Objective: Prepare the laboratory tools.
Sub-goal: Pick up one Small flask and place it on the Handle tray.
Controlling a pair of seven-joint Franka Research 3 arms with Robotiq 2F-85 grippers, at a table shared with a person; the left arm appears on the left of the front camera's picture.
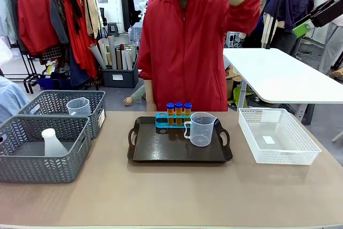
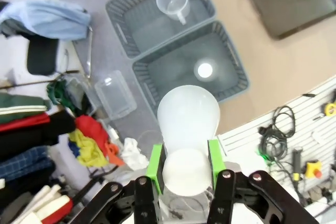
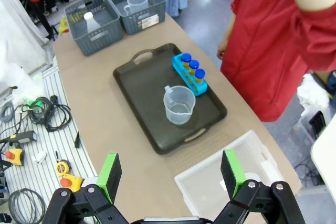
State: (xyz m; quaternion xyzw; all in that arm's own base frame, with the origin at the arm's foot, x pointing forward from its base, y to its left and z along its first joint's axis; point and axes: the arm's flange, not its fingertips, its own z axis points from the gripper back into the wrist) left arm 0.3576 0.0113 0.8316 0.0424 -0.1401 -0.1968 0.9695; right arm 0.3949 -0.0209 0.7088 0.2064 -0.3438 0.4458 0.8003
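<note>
Conical flask (image 2: 188,121) hangs clamped in the left fingers (image 2: 155,167) above grey baskets (image 2: 152,85), 9 o'clock from the tray (image 1: 161,153). Tubes (image 1: 178,109) and beaker (image 1: 201,128) already stand there, flask yet to join; right fingers (image 3: 109,174) gape wide, empty.

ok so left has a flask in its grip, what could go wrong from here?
1. The flask hangs high above the grey baskets in the left gripper; a slip would likely drop it far.
2. Setting it on the tray could knock the beaker or tubes.
</note>
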